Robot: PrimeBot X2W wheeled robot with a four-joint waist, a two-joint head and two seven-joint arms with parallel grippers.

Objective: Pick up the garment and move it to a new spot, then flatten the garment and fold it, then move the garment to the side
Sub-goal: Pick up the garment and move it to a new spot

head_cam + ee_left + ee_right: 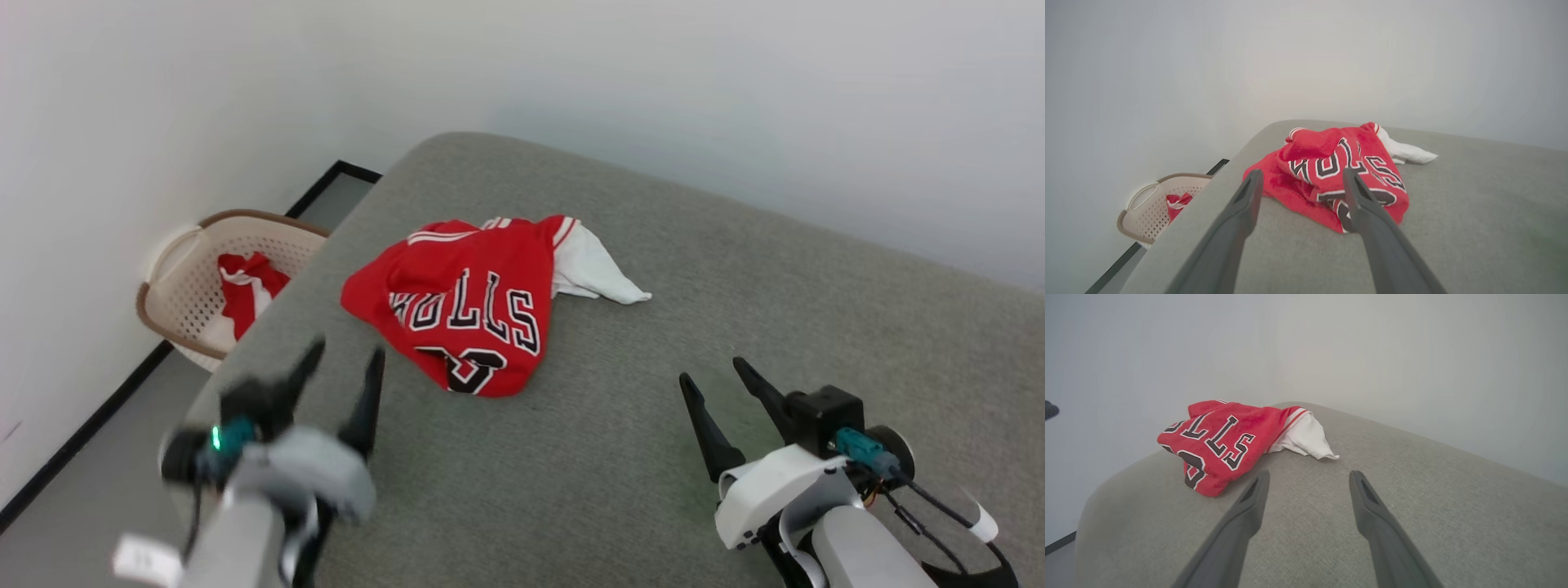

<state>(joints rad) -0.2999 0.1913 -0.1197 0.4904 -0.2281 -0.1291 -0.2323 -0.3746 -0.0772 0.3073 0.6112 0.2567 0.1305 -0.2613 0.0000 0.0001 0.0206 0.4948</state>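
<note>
1. Garment. The red shirt [465, 302] lies crumpled in a heap on the grey padded surface [653, 343], toward its far left corner. The black, white-outlined print "BULLS" faces up and reads upside down in the head view, with part of a numeral below it at the near edge. 1 white sleeve [596, 273] trails out of the heap on the right side and lies flat on the padding. Red-and-white striped trim shows along the far edge. Nothing grips the shirt [1306, 163] in either wrist view [1220, 441].

2. Left fingers. The left fingers [365, 404] are spread wide and hold nothing. They hover just beside the near left edge of the heap (this arm is blurred in the head view). In the left wrist view both fingers overlap the shirt; contact cannot be told.

3. Right fingers. The right fingers [706, 429] are also spread wide and empty. They stand well apart from the heap, over bare padding to its right. In the right wrist view they [1372, 514] point at bare padding, with the heap to their upper left.

4. Surroundings. A pale perforated basket [188, 286] with a brown rim stands on the floor [90, 490] left of the padded surface, against the white wall [82, 163]. It holds another red-and-white cloth [245, 294]. A black strip [82, 433] runs along the foot of the wall.
</note>
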